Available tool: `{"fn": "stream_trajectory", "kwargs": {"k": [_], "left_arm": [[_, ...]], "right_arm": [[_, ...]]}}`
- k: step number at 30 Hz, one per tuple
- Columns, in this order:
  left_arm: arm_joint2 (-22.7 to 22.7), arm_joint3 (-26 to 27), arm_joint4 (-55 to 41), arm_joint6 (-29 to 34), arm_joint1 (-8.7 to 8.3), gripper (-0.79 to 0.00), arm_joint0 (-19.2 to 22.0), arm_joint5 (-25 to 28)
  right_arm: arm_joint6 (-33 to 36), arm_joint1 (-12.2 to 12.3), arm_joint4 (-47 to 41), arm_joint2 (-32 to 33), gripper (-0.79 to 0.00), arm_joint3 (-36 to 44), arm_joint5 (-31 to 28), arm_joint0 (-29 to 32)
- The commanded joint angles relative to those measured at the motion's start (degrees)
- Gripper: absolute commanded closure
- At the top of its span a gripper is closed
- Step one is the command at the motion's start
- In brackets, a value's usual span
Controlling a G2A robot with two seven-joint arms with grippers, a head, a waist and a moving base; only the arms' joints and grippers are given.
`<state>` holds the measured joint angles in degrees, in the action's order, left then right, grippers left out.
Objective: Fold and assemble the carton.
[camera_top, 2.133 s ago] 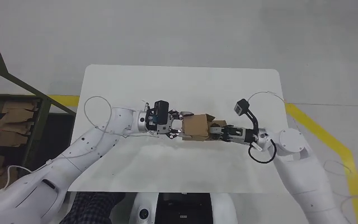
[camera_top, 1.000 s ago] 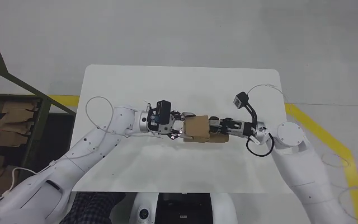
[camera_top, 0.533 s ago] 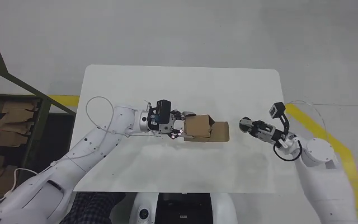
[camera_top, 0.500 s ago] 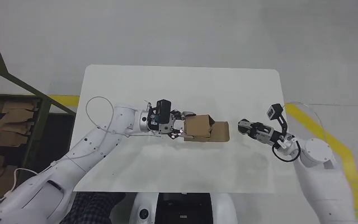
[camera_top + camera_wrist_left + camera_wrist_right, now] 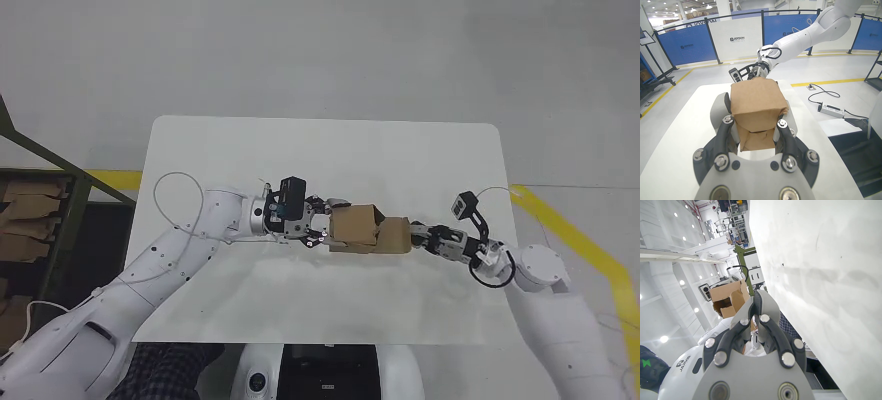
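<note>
The brown carton [image 5: 368, 230] is held in the air above the middle of the white table [image 5: 300, 150]. My left gripper [image 5: 318, 225] is shut on the carton's left end; in the left wrist view its fingers [image 5: 726, 106] clamp both side walls of the carton [image 5: 757, 100]. My right gripper [image 5: 418, 238] sits at the carton's right end, with its fingers pressed together and nothing between them. In the right wrist view, the shut tips [image 5: 755, 302] lie beside the carton's open end [image 5: 727, 294], where loose flaps stand out. Whether they touch cannot be told.
A rack holding flat cardboard [image 5: 35, 215] stands off the table's left side. Yellow floor tape [image 5: 555, 230] runs past the right edge. A power brick with its cable [image 5: 831, 110] lies on the floor beyond the table.
My right gripper pulled away from the carton to the right, then came back to its right end. The left gripper and the carton stayed put.
</note>
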<state>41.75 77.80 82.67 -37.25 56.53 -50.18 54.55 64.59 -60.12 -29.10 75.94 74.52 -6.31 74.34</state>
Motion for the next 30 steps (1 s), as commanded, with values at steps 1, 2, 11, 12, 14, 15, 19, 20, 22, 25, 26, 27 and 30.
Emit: {"fn": "stream_trajectory", "kwargs": {"k": [1,2,11,12,14,15,19,20,22,25,26,27,30], "left_arm": [[0.0,0.0,0.0,0.0,0.0,-0.357,0.0,0.0],[0.0,0.0,0.0,0.0,0.0,-0.357,0.0,0.0],[0.0,0.0,0.0,0.0,0.0,-0.36,0.0,0.0],[0.0,0.0,0.0,0.0,0.0,-0.357,0.0,0.0],[0.0,0.0,0.0,0.0,0.0,-0.357,0.0,0.0],[0.0,0.0,0.0,0.0,0.0,-0.36,0.0,0.0],[0.0,0.0,0.0,0.0,0.0,-0.357,0.0,0.0],[0.0,0.0,0.0,0.0,0.0,-0.357,0.0,0.0],[0.0,0.0,0.0,0.0,0.0,-0.354,0.0,0.0],[0.0,0.0,0.0,0.0,0.0,-0.351,0.0,0.0],[0.0,0.0,0.0,0.0,0.0,-0.351,0.0,0.0],[0.0,0.0,0.0,0.0,0.0,-0.348,0.0,0.0],[0.0,0.0,0.0,0.0,0.0,-0.348,0.0,0.0]], "right_arm": [[0.7,-0.1,-0.2,-0.6,0.0,-0.5,-0.1,-0.3],[1.3,-0.2,-0.8,-0.9,0.0,-0.6,-0.3,-0.4],[6.5,-0.9,-5.4,-3.9,0.0,-0.9,-2.8,-2.0],[6.9,-1.0,-5.5,-4.3,0.0,-0.9,-2.9,-2.3],[7.0,-1.1,-5.2,-4.7,0.0,-0.6,-3.0,-2.8],[7.2,-1.1,-5.3,-4.7,0.0,-0.1,-3.2,-2.9],[7.5,-1.0,-5.6,-4.5,0.0,2.2,-3.7,-2.9],[7.6,-1.0,-5.4,-4.5,0.0,2.9,-3.7,-2.8],[7.5,-0.9,-5.0,-4.7,0.0,4.4,-3.3,-2.8],[7.3,-1.0,-4.2,-5.2,0.0,6.4,-2.9,-3.0],[7.2,-1.0,-4.1,-5.3,0.0,6.9,-2.8,-3.1],[7.2,-1.0,-4.0,-5.4,0.0,7.4,-2.8,-3.2],[7.0,-0.9,-3.5,-5.5,0.0,8.4,-2.5,-3.5]]}}
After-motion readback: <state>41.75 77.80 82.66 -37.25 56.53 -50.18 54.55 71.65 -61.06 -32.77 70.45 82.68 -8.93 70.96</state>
